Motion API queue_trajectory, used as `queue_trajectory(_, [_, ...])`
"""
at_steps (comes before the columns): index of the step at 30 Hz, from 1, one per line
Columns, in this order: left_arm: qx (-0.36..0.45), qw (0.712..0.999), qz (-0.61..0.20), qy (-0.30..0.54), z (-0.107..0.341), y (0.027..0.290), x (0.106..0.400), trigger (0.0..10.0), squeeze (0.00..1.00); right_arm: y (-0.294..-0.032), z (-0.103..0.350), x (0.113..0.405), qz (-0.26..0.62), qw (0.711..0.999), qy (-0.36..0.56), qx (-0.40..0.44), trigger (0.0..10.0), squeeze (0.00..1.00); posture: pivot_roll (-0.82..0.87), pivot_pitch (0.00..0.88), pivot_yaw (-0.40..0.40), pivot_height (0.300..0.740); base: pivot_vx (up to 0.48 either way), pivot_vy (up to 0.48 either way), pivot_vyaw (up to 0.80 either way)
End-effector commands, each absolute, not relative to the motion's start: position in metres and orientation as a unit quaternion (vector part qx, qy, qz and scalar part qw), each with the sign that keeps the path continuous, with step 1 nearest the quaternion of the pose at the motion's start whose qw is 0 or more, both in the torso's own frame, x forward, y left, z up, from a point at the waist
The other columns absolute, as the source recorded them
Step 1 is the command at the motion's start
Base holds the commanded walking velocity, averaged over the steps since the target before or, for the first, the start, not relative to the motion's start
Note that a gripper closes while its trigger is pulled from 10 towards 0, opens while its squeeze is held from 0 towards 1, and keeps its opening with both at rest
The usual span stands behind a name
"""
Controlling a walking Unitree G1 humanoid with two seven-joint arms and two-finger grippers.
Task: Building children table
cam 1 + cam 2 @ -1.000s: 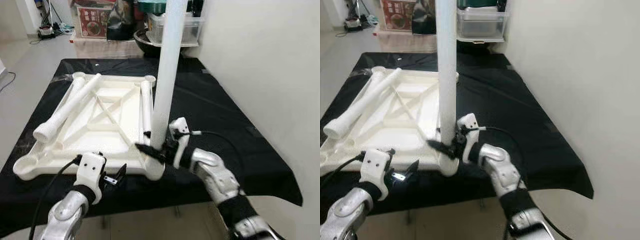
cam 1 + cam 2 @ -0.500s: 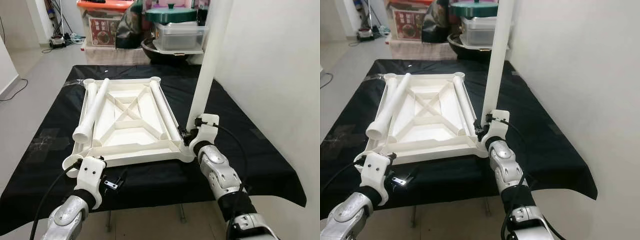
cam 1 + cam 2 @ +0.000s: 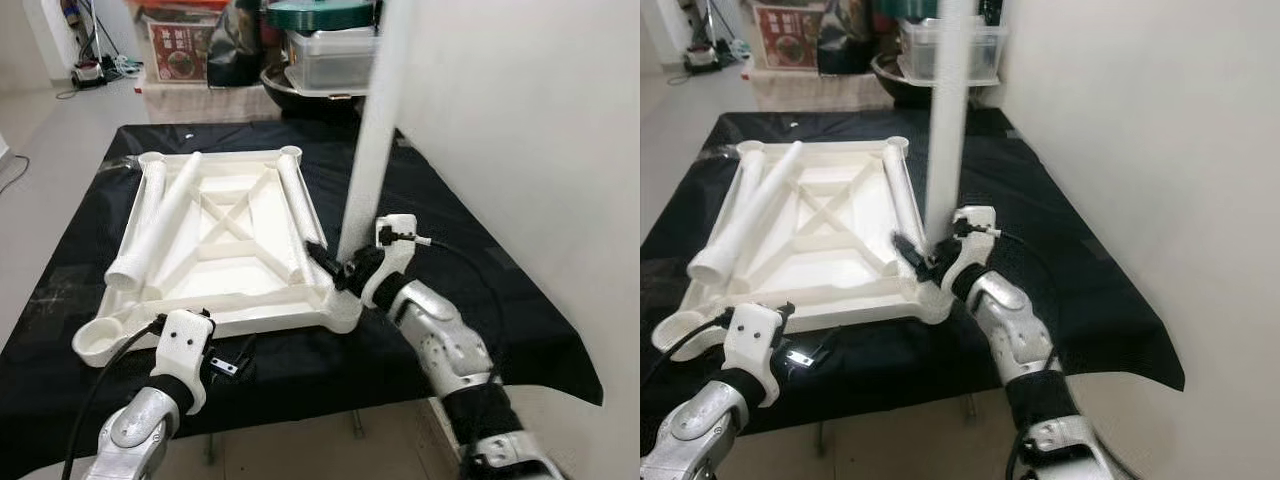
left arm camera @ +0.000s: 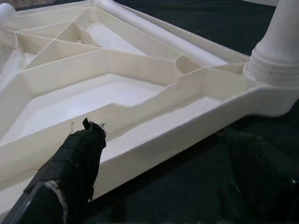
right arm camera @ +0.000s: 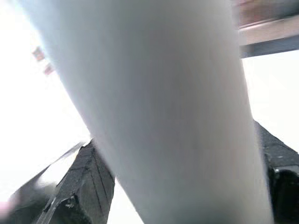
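my right gripper (image 3: pixel 340 272) pinches the upright white table leg (image 3: pixel 372 130) standing in the near right corner socket of the upside-down white tabletop (image 3: pixel 225 240) on black cloth (image 3: pixel 470 290). my left gripper (image 3: pixel 235 355) hovers open beside the tabletop's near edge.

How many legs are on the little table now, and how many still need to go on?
One leg stands upright in the near right corner of the upside-down tabletop, with the right gripper clamped low on it, likely fixing it in. Three loose legs lie on the tabletop, not yet fitted. The left gripper hangs open by the near edge.
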State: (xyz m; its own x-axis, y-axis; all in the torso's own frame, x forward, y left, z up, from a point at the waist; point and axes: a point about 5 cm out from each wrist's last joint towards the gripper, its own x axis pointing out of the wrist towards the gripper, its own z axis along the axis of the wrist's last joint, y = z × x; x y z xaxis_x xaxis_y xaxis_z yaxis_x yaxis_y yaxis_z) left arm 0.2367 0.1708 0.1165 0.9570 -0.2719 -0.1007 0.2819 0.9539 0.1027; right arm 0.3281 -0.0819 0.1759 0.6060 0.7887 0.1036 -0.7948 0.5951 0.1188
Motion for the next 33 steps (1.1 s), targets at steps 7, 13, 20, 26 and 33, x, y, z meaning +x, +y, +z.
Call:
queue_trajectory(7, [0.049,0.988,-0.141,0.045,0.114,0.17,0.236,10.0,0.0,-0.065,0.159,0.294,0.624,0.781,0.018,0.014,3.8,0.0,0.16,0.0,-0.125,0.74,0.0,0.0,0.0])
queue_trajectory(13, [0.047,0.988,-0.142,0.044,0.115,0.171,0.235,10.0,0.0,-0.073,0.143,0.331,0.422,0.906,0.043,0.011,0.0,0.0,0.15,0.0,-0.118,0.74,0.0,0.0,0.0])
queue_trajectory(20, [0.045,0.987,-0.145,0.044,0.115,0.171,0.235,10.0,0.0,-0.121,0.122,0.353,0.087,0.988,0.118,0.05,0.0,0.0,0.14,0.0,-0.111,0.74,0.0,0.0,0.0])
queue_trajectory(26, [0.046,0.987,-0.145,0.044,0.116,0.171,0.235,10.0,0.0,-0.117,0.118,0.345,0.054,0.99,0.125,0.049,10.0,0.0,0.14,0.0,-0.106,0.74,0.0,0.0,0.0])
queue_trajectory(33, [0.044,0.987,-0.146,0.043,0.116,0.171,0.237,10.0,0.0,-0.083,0.152,0.348,0.201,0.974,0.031,0.101,10.0,1.0,0.14,0.0,-0.114,0.74,0.0,0.0,0.0])
